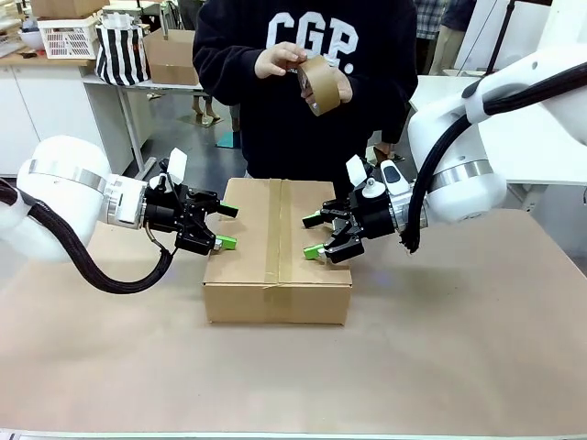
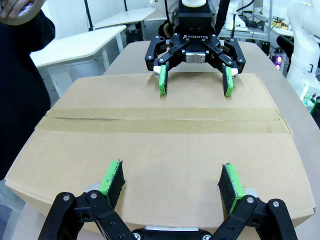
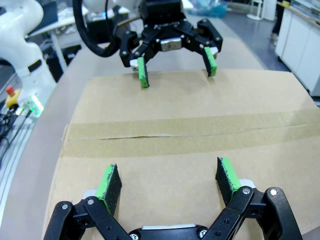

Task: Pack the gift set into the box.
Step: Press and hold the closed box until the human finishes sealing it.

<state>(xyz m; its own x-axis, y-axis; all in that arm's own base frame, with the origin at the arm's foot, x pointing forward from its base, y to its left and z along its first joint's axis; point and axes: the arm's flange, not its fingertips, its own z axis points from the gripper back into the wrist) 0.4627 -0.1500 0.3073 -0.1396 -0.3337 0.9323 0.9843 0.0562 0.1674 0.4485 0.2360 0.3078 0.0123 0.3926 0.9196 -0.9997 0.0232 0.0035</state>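
The box (image 1: pixel 277 252) sits mid-frame on the paper-covered tabletop (image 1: pixel 440 348) in the front view, flaps folded shut, a strip of brown tape (image 1: pixel 276 229) running along the centre seam; gift set presumably inside, can't see it. Left gripper (image 1: pixel 226 226) comes in from frame left, jaws spread apart over the left half of the lid; right gripper (image 1: pixel 313 235) comes in from frame right, jaws also apart over the right half; neither clamps anything. Likely both are placed there to press the flaps flat while the seam gets taped, though contact with the cardboard can't be confirmed from the front. The person at the top centre holds a roll of tape (image 1: pixel 320 84) in both hands, well above the box; looks like tearing off or readying another strip.

Left wrist view: own fingers (image 2: pixel 112 178) at the bottom edge over the near flap, the seam tape crossing mid-frame, the other gripper facing it from the top, pads pointing down at the far flap; a bit of the roll shows at upper left. Right wrist view mirrors this, and shows the seam line under the tape slightly wavy; the front view doesn't show that. Only the front view gives both of the person's hands and the box's side wall.
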